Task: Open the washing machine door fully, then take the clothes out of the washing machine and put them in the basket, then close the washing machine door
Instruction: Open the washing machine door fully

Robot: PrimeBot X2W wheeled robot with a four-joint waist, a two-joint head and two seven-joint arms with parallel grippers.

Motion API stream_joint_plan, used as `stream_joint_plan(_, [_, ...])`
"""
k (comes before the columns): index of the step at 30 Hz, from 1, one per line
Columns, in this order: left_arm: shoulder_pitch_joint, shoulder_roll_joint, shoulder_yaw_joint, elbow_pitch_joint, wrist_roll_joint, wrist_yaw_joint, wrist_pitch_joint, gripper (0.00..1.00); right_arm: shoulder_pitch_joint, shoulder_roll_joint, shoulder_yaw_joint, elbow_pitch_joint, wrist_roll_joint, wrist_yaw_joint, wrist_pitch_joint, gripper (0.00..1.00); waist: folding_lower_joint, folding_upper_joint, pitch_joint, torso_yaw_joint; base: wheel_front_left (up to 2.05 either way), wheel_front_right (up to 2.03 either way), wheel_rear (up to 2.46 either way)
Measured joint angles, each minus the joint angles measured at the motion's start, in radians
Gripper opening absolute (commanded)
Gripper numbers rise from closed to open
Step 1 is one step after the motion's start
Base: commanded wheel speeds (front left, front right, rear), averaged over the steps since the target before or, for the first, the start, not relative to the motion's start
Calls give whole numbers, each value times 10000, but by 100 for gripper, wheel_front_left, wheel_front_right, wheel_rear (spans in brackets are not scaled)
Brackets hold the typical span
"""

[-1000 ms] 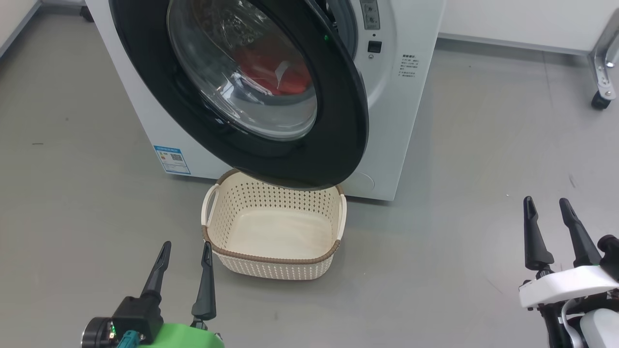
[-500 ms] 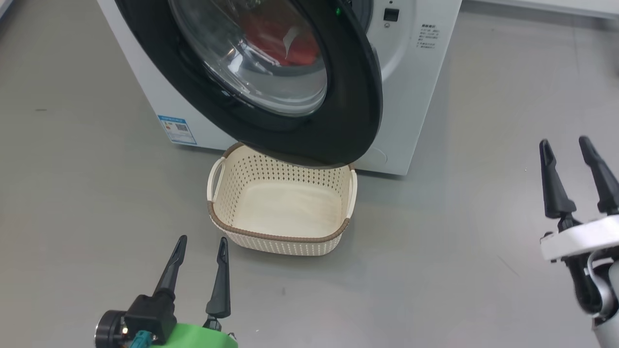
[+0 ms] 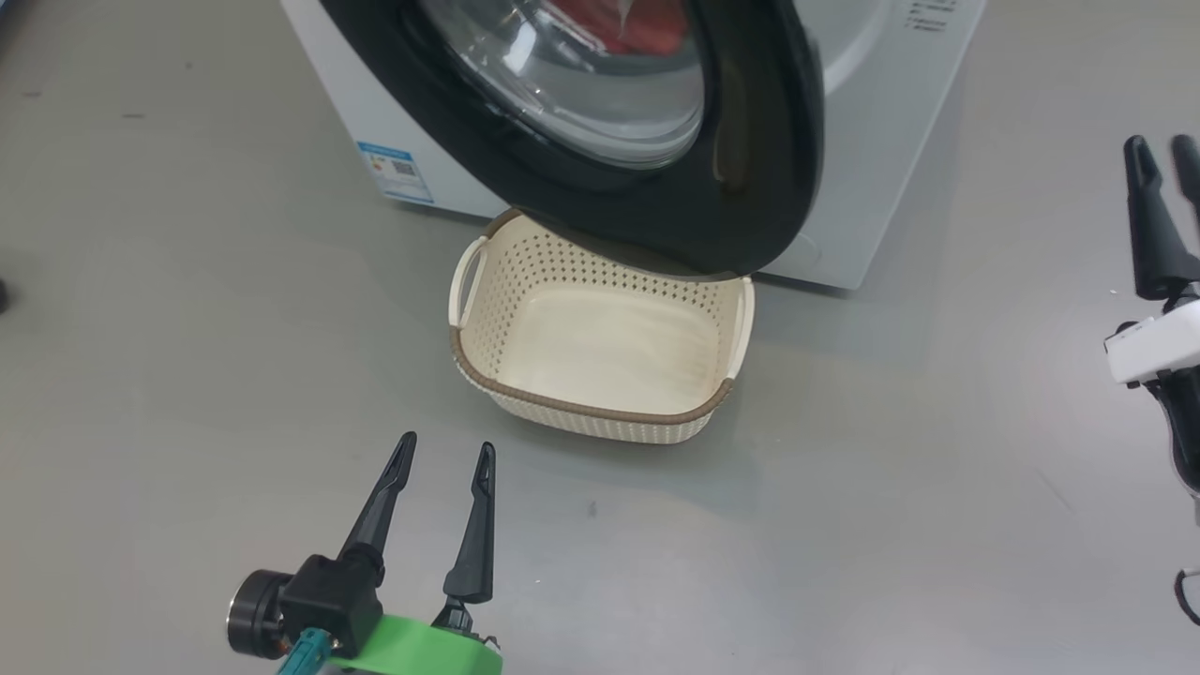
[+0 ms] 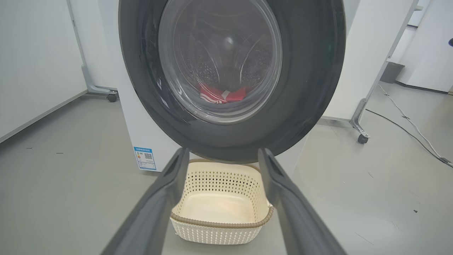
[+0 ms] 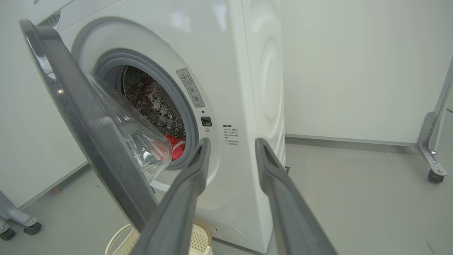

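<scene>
The washing machine (image 3: 881, 187) stands at the top of the head view, its black-rimmed door (image 3: 759, 187) swung partly open over the cream basket (image 3: 469, 375) on the floor. Red clothes (image 5: 175, 143) lie in the drum and also show through the door glass (image 4: 219, 95). My left gripper (image 3: 445, 448) is open and empty, held above the floor in front of the basket (image 4: 219, 226). My right gripper (image 3: 1162, 145) is at the right edge, away from the machine. Its fingers are apart with nothing between them (image 5: 233, 141), pointing at the machine's front right of the door's edge (image 5: 70, 106).
Grey floor surrounds the machine. A wheeled metal frame leg (image 5: 430, 156) stands to the right by the white wall. Another caster (image 4: 361, 138) and a cable (image 4: 407, 127) lie on the floor right of the machine. A blue sticker (image 3: 396, 172) marks its lower front.
The head view has shifted, so the machine and basket sit further right and higher. My right gripper has risen in the view and its fingers have come closer together. The left gripper stays open.
</scene>
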Motion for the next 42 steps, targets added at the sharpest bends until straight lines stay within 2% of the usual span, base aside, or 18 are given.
stream_joint_plan(5, [-49,0,-238,-75,-56,0,0,100,-383,255,96,169,1404,0,989,0,0,0,304,370,0,0,0])
stream_joint_plan(18, [-101,-4,-886,-311,-326,0,0,100,-1963,721,-725,984,5091,-21,3793,0,0,0,917,1300,0,0,0])
stream_joint_plan(23, [-108,-2,-892,-345,-341,0,-2,100,-2586,823,-897,1239,5954,-500,4717,0,0,0,1025,1620,0,0,0])
stream_joint_plan(31, [-123,-4,-878,-454,-366,0,0,100,-3417,813,-986,1473,6656,-1266,5948,0,0,0,1192,1932,0,0,0])
stream_joint_plan(34, [-128,-4,-880,-487,-403,0,0,100,-3579,790,-957,1542,6696,-1369,6217,0,0,0,1227,1976,0,0,0])
stream_joint_plan(42, [-141,-6,-872,-550,-412,0,0,100,-3982,754,-782,1732,7079,-1933,7087,0,0,0,1267,2061,0,0,0])
